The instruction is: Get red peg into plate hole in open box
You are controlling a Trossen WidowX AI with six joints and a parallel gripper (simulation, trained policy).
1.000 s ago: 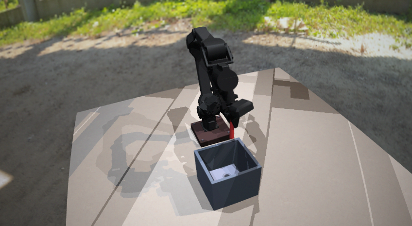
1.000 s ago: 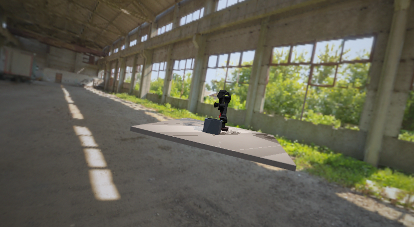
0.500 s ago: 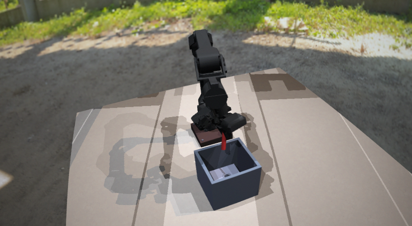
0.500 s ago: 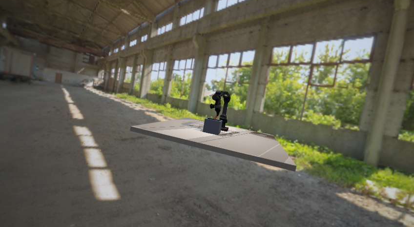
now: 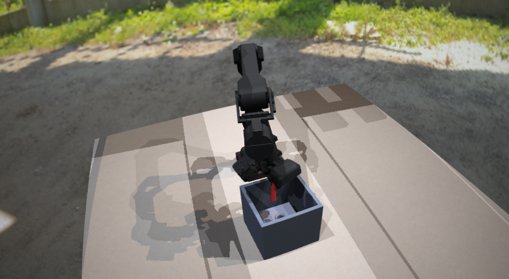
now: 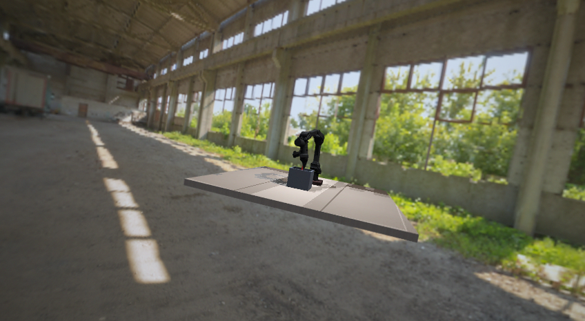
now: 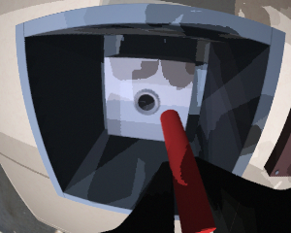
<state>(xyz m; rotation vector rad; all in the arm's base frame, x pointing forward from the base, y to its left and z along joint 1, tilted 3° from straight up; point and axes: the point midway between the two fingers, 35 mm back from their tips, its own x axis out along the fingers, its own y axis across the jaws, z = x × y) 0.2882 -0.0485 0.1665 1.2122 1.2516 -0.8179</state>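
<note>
My gripper (image 5: 273, 183) (image 6: 303, 166) (image 7: 179, 165) is shut on the red peg (image 5: 273, 194) (image 7: 178, 150) and holds it over the open top of the dark blue-grey box (image 5: 290, 231) (image 6: 299, 179) (image 7: 141, 15). The peg points downward. Its lower end is near rim height or a little inside; the exact depth is unclear. The pale plate (image 5: 284, 206) (image 7: 120, 116) lies at the box bottom, with a ringed round hole (image 5: 279, 216) (image 7: 146, 101). In the wrist view the peg's tip shows to the lower right of the hole, apart from it.
The box's four upright walls surround the plate. The arm's dark red-brown base (image 6: 317, 181) (image 7: 287, 146) stands close beside the box. Shadows of the arm fall across the table top (image 5: 357, 151) (image 6: 365, 209), whose outer edges show in the top and exterior views.
</note>
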